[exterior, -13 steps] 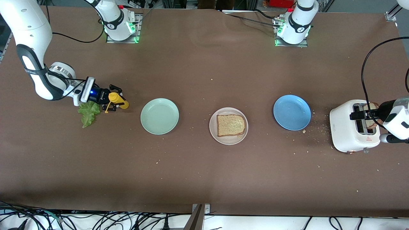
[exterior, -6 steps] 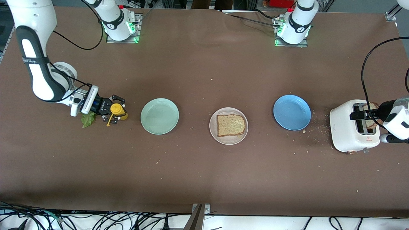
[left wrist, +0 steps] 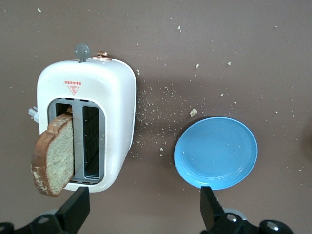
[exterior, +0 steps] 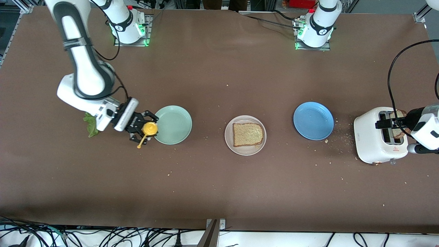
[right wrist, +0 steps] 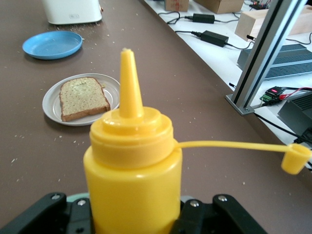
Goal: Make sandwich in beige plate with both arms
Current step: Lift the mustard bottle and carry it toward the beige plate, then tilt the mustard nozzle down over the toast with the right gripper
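The beige plate (exterior: 229,137) (right wrist: 51,105) lies mid-table with one brown toast slice (exterior: 248,134) (right wrist: 83,97) flat on it. A second toast slice (exterior: 398,128) (left wrist: 51,156) stands half out of a slot of the white toaster (exterior: 374,140) (left wrist: 92,97) at the left arm's end. My left gripper (exterior: 386,123) (left wrist: 141,212) hovers open over the toaster, holding nothing. My right gripper (exterior: 145,129) (right wrist: 131,214) is shut on an upright yellow squeeze bottle (exterior: 150,128) (right wrist: 131,165), cap dangling, over the rim of the mint-green plate (exterior: 173,124). The lettuce leaf (exterior: 90,125) lies partly hidden under the right arm.
A blue plate (exterior: 313,120) (left wrist: 216,152) (right wrist: 52,44) sits between the beige plate and the toaster. Crumbs are scattered around the toaster. In the right wrist view an aluminium post (right wrist: 261,53) and cables stand past the table's edge.
The right arm lifted the yellow bottle from beside the lettuce and carried it to the mint-green plate's rim. The left arm has not moved.
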